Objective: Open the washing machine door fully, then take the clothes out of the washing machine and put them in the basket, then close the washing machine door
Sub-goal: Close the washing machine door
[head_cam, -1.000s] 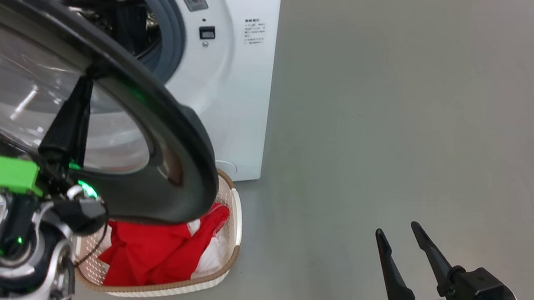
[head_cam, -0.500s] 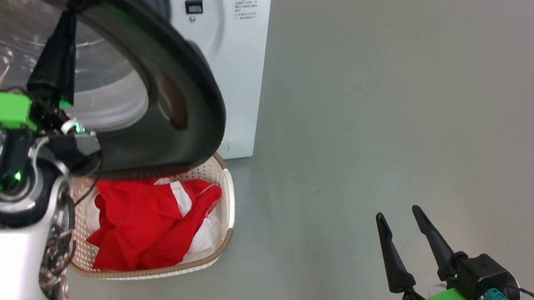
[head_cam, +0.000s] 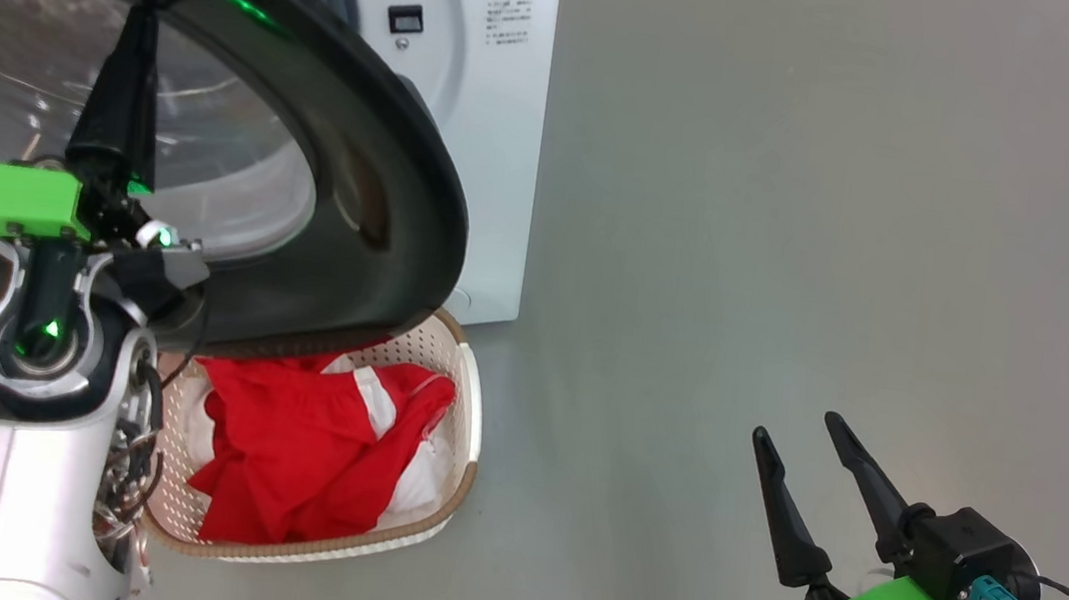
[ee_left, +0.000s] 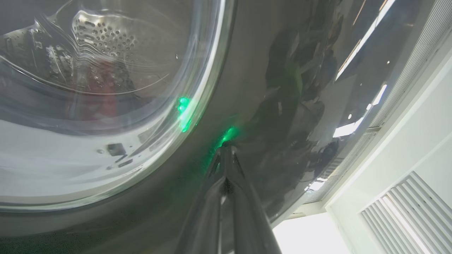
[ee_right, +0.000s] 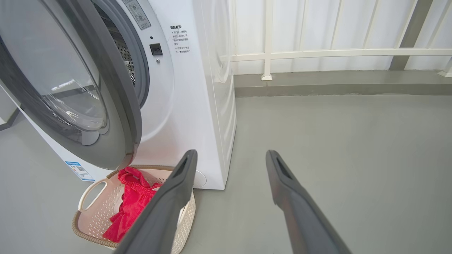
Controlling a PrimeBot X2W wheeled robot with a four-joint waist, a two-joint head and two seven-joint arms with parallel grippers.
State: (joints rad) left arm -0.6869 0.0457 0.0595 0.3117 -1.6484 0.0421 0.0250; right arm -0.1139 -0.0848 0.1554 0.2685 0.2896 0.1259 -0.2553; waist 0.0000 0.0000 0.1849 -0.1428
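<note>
L gripper upright, closed jaws against door rim, R gripper — jaws wide, empty

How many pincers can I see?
2. The left pincer, shut, touches the black rim of the washing machine door; the right pincer, open, hangs above the floor at lower right.

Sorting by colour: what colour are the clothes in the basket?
The clothes are red with white panels; head view shows best.

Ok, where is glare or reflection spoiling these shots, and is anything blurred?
Left wrist view: on the washing machine door the black rim mirrors lights, green glints beside the shut left gripper. Head view: pale streaks cross the door glass. Right wrist view: even light, the clothes and basket sharp.
</note>
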